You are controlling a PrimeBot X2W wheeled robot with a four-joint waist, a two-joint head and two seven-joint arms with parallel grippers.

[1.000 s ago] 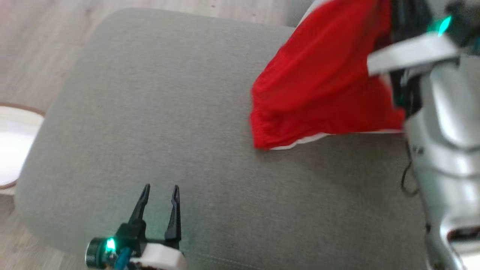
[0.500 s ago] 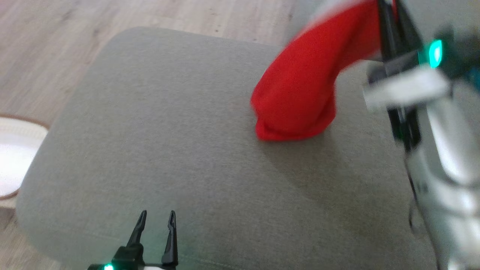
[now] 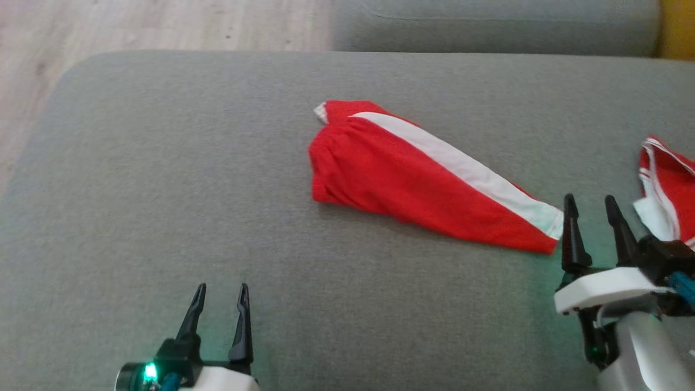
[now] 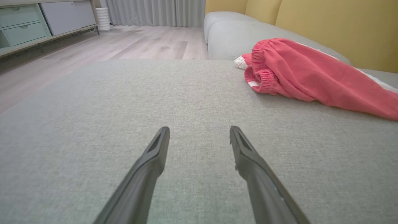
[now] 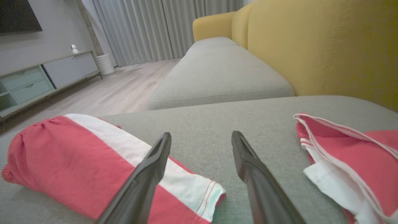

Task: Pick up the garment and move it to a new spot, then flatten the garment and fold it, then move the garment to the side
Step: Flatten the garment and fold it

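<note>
Step 1: we judge relocation done | garment point(image 3: 412, 174) bunched on sofa cushion point(image 3: 163, 190), 10 o'clock of right claw point(image 3: 589, 198) | right claw and left claw point(image 3: 222, 286) both apart, empty | pending: flatten, fold, side-move

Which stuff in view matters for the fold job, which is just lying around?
Job: striped red shorts; grey cushion; left gripper, right gripper, both open.
Lying about: second red garment by the right gripper; yellow backrest; cabinet.

Red white-striped garment point(image 3: 412, 179), bunched flat
</note>
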